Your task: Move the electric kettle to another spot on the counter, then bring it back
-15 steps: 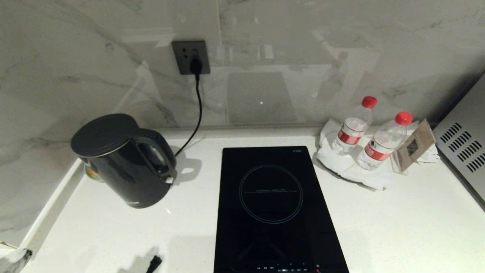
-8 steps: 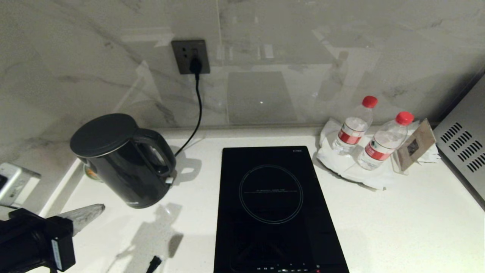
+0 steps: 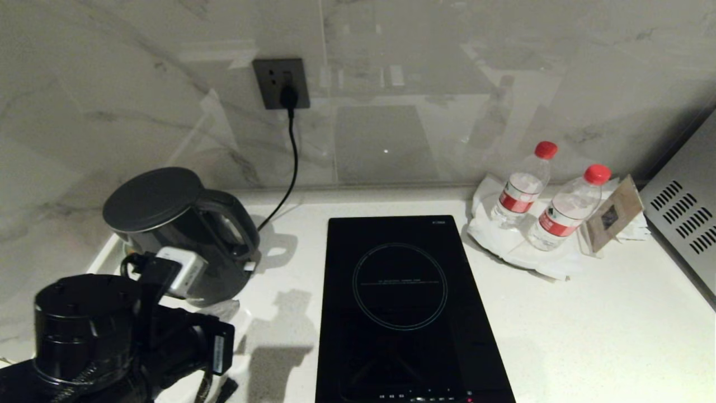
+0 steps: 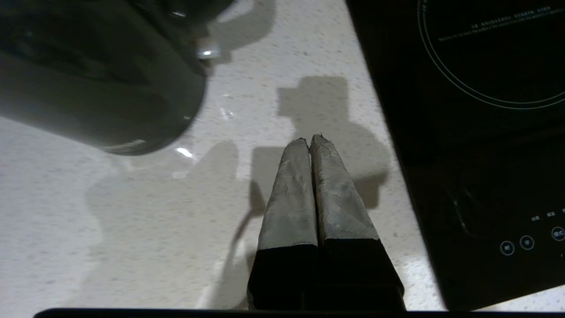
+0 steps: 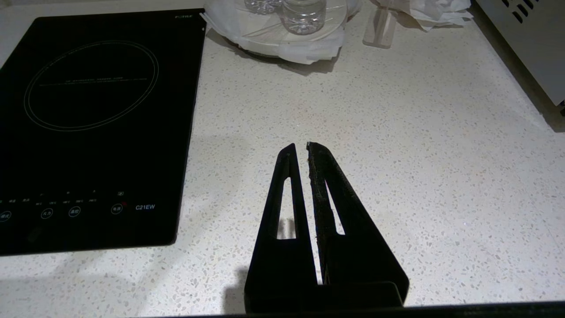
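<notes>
At far left of the white speckled counter (image 3: 587,336), close to the wall corner, stands the black electric kettle (image 3: 184,235), upright, loop handle turned toward the black induction hob (image 3: 400,302). Seen from the head: wall socket (image 3: 281,84) with a black cord running down behind the kettle, two red-capped water bottles (image 3: 545,204) at back right, a vented metal appliance (image 3: 685,224) at the right edge. Seen from the left wrist: left gripper (image 4: 310,140) with grey fingers clenched together, empty, above bare counter between kettle and hob, apart from both. Seen from the right wrist only: right gripper (image 5: 300,148), fingers nearly pressed shut, empty, over broad open counter right of the hob. Narrow free strip between kettle and hob; wider room right of the hob. Kettle's lower front hidden behind the left arm; kettle lettering hard to make out.
</notes>
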{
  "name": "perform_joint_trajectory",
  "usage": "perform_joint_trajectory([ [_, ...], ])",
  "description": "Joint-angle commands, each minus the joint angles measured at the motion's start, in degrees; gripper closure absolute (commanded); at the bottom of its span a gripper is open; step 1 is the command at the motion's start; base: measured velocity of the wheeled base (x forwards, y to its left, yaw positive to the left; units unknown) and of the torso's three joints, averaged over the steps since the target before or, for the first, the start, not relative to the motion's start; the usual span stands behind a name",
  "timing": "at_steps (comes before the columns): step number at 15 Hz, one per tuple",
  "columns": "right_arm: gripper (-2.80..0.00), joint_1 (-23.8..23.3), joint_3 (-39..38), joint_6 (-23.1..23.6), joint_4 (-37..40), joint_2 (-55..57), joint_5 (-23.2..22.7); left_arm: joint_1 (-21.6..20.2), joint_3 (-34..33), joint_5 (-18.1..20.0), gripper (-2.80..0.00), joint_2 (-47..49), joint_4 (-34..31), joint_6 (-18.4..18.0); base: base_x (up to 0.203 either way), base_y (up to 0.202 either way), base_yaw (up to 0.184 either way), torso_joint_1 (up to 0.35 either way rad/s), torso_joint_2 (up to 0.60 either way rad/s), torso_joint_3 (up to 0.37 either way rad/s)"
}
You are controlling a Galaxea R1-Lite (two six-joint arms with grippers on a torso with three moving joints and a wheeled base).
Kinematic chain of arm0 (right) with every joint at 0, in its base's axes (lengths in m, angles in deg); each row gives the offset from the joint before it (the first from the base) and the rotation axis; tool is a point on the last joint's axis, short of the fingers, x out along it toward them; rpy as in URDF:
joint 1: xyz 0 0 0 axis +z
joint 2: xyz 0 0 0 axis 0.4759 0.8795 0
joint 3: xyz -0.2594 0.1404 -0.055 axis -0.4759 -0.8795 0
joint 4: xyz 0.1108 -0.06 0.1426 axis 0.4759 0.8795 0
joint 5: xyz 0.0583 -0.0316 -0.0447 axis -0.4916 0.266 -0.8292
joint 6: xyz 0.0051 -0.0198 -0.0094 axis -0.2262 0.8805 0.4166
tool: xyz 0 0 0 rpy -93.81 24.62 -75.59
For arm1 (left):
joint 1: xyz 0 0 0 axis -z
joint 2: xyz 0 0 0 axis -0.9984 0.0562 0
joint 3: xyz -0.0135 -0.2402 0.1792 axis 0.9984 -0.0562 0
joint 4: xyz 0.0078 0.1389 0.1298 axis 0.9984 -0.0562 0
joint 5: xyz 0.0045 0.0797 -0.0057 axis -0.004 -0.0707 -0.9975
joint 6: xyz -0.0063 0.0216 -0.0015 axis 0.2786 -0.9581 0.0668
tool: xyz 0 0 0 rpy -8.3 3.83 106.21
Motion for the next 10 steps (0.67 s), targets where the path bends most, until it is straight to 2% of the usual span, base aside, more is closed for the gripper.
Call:
perform_joint_trajectory([
  [1,0.00,0.1,0.0,0.0,0.0,0.0,0.0,5.2,-1.7,-2.7,0.00,8.3,5.7,1.9,0.000,0.000,0.000,0.000,0.00,0.000],
  [6,0.00,0.0,0.0,0.0,0.0,0.0,0.0,5.9,-1.4,-4.0,0.00,18.1,12.9,4.2,0.000,0.000,0.000,0.000,0.00,0.000],
  [10,0.00,0.0,0.0,0.0,0.0,0.0,0.0,5.7,1.1,-4.2,0.00,29.9,26.5,4.1,0.000,0.000,0.000,0.000,0.00,0.000],
])
